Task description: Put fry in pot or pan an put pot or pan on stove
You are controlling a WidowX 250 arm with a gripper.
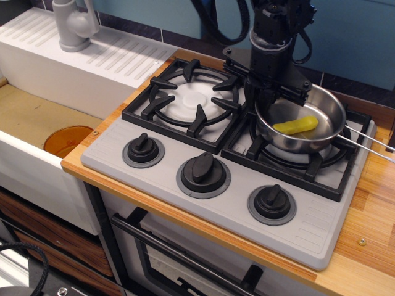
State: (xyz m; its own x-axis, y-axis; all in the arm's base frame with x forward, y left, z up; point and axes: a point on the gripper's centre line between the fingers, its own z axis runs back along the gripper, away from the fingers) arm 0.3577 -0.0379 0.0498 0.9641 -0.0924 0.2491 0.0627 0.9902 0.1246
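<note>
The pan (pixel 321 105), a small shiny steel saucepan, sits on the right burner grate of the grey stove (pixel 308 216). Its thin wire handle (pixel 370 145) points right, out over the wooden counter. The yellow fry (pixel 296 125) lies inside the pan, near its middle. My gripper (pixel 266 98) comes down from above at the pan's left rim, and its fingers look shut on that rim. The arm hides the far-left part of the rim.
The left burner grate (pixel 185 102) is bare. Three black knobs (pixel 202 169) line the stove's front. An orange disc (pixel 68 140) lies in the sink at the left. A grey tap (pixel 73 24) stands on the white drainboard behind it. Wooden counter (pixel 376 203) runs along the right.
</note>
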